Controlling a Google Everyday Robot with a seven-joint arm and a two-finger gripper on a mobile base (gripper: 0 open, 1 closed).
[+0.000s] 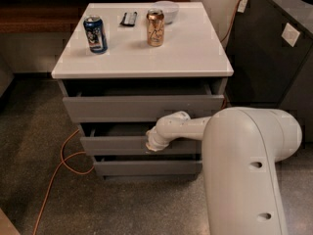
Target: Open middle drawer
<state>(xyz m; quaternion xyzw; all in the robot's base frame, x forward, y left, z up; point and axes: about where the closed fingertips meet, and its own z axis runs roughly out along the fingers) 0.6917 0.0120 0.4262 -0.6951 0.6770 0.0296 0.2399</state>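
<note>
Grey and handle-less, the middle drawer (115, 145) sits at centre frame, second of three fronts under the white table (195, 53). It lies between the taller upper drawer (142, 107) and the short lowest drawer (146, 168). A dark gap above its front panel suggests it stands slightly out. The claw (149, 145) is at the panel's upper edge, right of its middle, on the white arm (244, 146) reaching in from the lower right. Whether the claw is apart or together I cannot tell. The drawer looks rigid, smooth-faced and probably light. With no handle, its top lip seems the only hold, and the pull should go straight outward.
</note>
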